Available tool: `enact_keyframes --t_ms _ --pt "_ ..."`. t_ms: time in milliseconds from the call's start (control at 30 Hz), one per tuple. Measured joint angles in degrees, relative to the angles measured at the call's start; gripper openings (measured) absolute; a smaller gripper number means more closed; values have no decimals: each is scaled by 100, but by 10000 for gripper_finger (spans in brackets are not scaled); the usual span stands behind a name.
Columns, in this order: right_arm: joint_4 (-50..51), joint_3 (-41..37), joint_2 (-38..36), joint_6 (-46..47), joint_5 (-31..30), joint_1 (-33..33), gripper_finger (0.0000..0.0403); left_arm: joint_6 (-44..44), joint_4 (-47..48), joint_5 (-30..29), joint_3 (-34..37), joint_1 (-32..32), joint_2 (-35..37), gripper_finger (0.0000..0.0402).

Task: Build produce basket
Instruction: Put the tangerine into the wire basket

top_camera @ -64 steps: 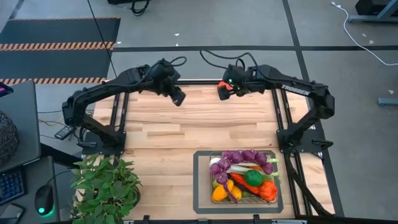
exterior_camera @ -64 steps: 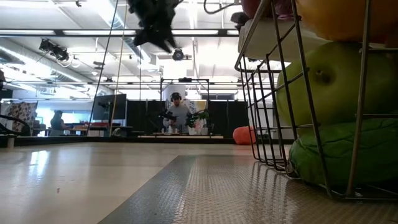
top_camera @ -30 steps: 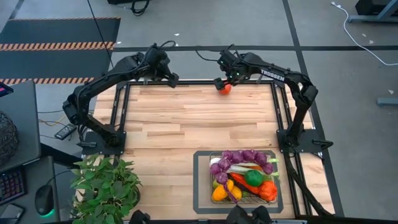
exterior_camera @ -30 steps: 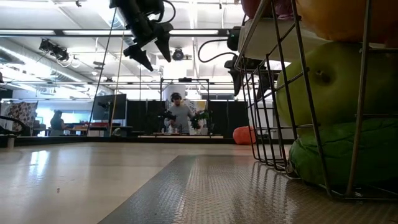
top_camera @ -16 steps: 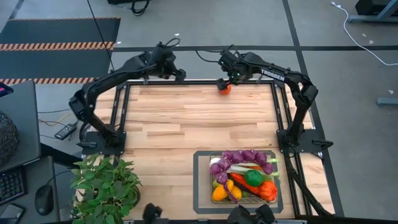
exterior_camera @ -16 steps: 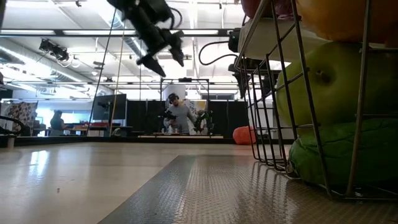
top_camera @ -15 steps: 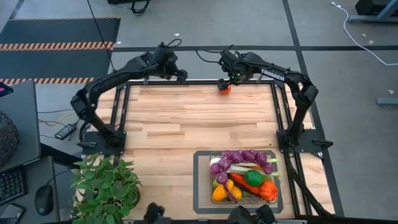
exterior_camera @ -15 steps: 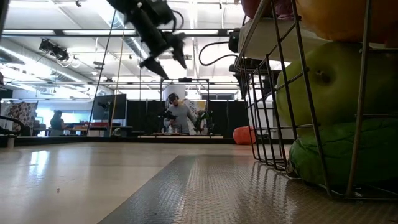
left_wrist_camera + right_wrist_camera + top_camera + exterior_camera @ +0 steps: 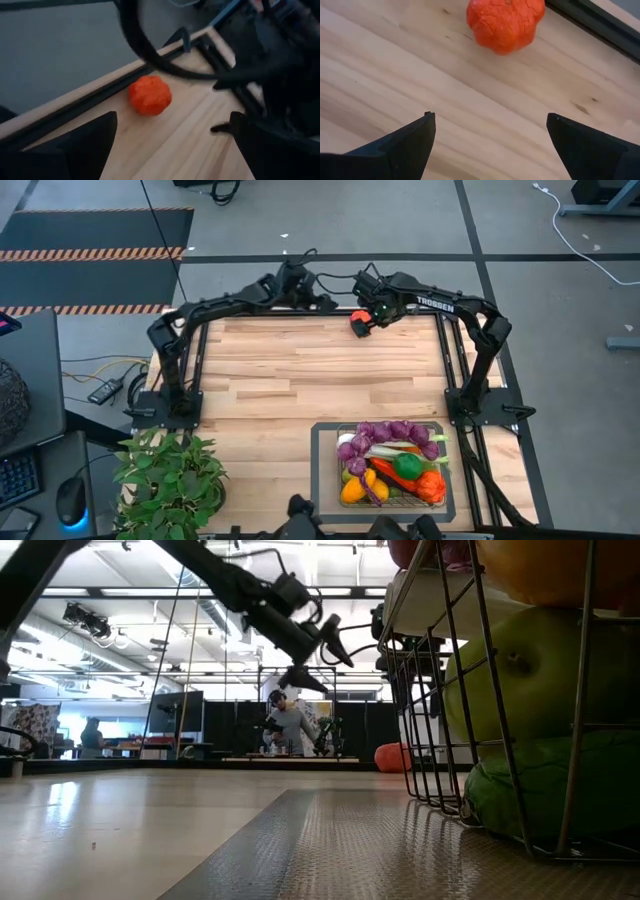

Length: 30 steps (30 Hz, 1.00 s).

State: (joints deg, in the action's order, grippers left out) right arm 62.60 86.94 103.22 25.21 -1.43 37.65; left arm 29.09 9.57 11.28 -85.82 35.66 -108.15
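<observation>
An orange-red tomato (image 9: 358,324) lies on the wood at the table's far edge, against the black rail; it also shows in both wrist views (image 9: 150,95) (image 9: 505,22). My right gripper (image 9: 367,312) hovers open just over it, the tomato ahead of its fingers (image 9: 490,130). My left gripper (image 9: 320,302) is open a little to the tomato's left (image 9: 170,145), in the air (image 9: 325,645). The wire basket (image 9: 322,480) stands at the near right, with produce (image 9: 392,463) piled in it.
A potted plant (image 9: 170,480) stands at the near left corner. The black rail frame (image 9: 250,312) runs along the table's far edge. Bare wood (image 9: 300,380) lies between the arms and the basket. A person (image 9: 285,725) stands in the room beyond.
My left gripper has swung toward the table's right along the far edge, coming lower and close to the tomato and my right gripper. The tomato has stayed where it was.
</observation>
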Motion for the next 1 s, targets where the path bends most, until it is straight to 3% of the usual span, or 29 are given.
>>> enact_keyframes --t_ms 167,433,1000 --pt "-207 -113 0 -232 -2 18 383 577 -724 278 0 6 -440 394" --pt "-977 -328 0 -209 61 48 374 796 -652 391 0 10 -599 394" --pt "-2504 -1315 0 778 -195 50 373 1436 -620 1617 0 216 -585 394"
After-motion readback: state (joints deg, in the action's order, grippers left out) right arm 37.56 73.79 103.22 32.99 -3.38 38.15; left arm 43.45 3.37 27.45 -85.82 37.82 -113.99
